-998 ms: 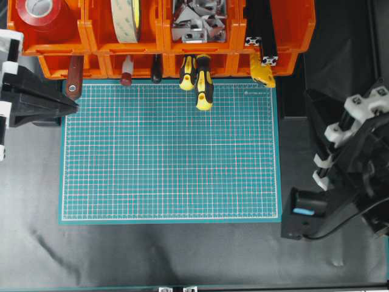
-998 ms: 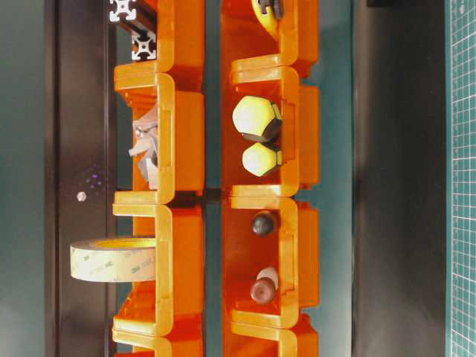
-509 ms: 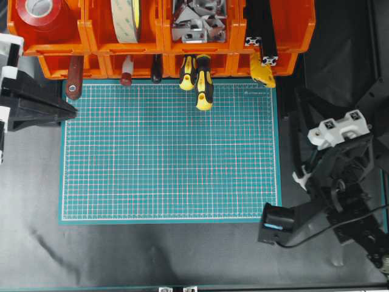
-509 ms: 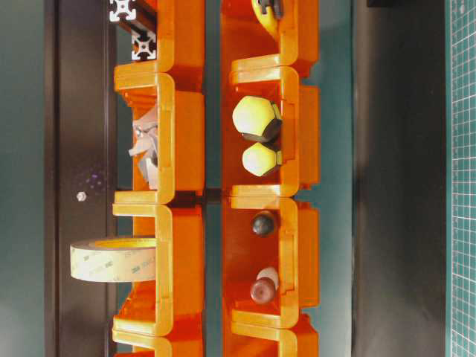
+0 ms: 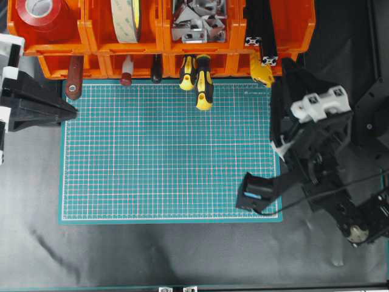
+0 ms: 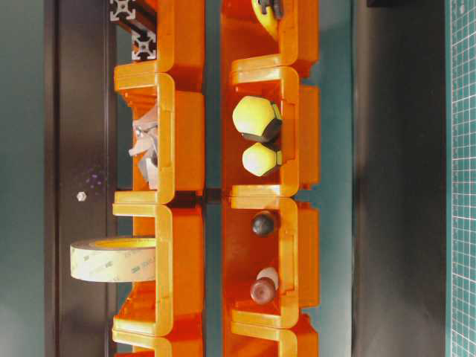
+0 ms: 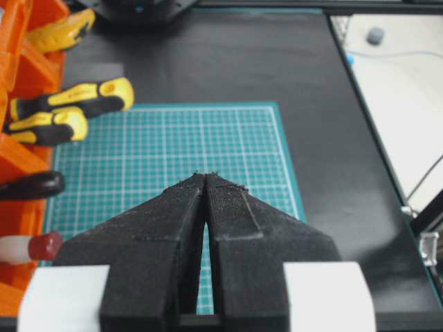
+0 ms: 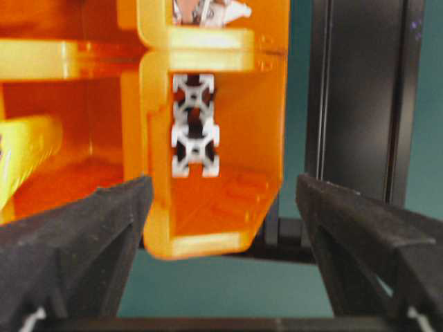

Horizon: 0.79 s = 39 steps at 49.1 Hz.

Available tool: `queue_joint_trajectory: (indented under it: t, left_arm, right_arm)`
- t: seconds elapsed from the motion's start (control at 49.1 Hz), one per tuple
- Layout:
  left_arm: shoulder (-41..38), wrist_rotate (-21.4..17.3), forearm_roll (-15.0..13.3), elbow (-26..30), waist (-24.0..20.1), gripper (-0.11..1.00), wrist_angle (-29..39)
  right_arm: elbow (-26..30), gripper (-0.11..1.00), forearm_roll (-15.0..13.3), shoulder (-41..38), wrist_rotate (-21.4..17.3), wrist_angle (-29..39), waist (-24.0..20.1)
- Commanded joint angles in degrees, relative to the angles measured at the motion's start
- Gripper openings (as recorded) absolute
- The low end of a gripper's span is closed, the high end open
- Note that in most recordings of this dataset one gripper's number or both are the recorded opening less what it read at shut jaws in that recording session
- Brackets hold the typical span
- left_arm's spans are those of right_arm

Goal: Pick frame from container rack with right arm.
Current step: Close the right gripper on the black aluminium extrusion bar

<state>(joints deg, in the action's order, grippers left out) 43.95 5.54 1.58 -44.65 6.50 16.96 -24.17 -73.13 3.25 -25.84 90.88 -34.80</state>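
Two black frame bars (image 5: 262,27) lie in the top right bin of the orange container rack (image 5: 158,36), silvery slotted ends toward the mat. The right wrist view shows those ends (image 8: 196,131) stacked, straight ahead and just behind the bin's front lip. My right gripper (image 5: 287,72) points at that bin, a short way in front of it; its fingers (image 8: 83,235) stand wide apart, open and empty. The table-level view shows the frame ends (image 6: 132,30) at the top of the rack (image 6: 178,134). My left gripper (image 7: 205,176) is shut and empty at the mat's left edge (image 5: 68,109).
A green cutting mat (image 5: 170,152) lies below the rack. Yellow-black screwdriver handles (image 5: 203,85), a yellow tool (image 5: 262,73) and other handles stick out of the lower bins. Tape rolls (image 5: 39,12) and grey brackets (image 5: 194,21) fill the upper bins. The right arm's black module (image 5: 256,194) overhangs the mat's right corner.
The right arm has swung left and up from the table's right side to the rack's right end, so its gripper now faces the frame bin. The left arm has stayed put.
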Motion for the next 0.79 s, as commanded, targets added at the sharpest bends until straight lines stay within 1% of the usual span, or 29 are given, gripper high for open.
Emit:
queue_joint_trajectory:
  t: [0.0, 0.326, 0.774]
  left_arm:
    - [0.2, 0.1, 0.2, 1.4, 0.2, 0.00, -0.5]
    - [0.5, 0.1, 0.2, 1.3, 0.2, 0.00, -0.5]
    - [0.8, 0.1, 0.2, 1.3, 0.2, 0.00, -0.4]
  right_arm:
    - [0.4, 0.81, -1.5, 0.5, -0.3, -1.3, 1.2]
    - [-0.9, 0.81, -1.6, 0.0, -0.3, -5.3, 5.4]
    - [-2.0, 0.80, -1.6, 0.1, -0.3, -6.6, 8.6]
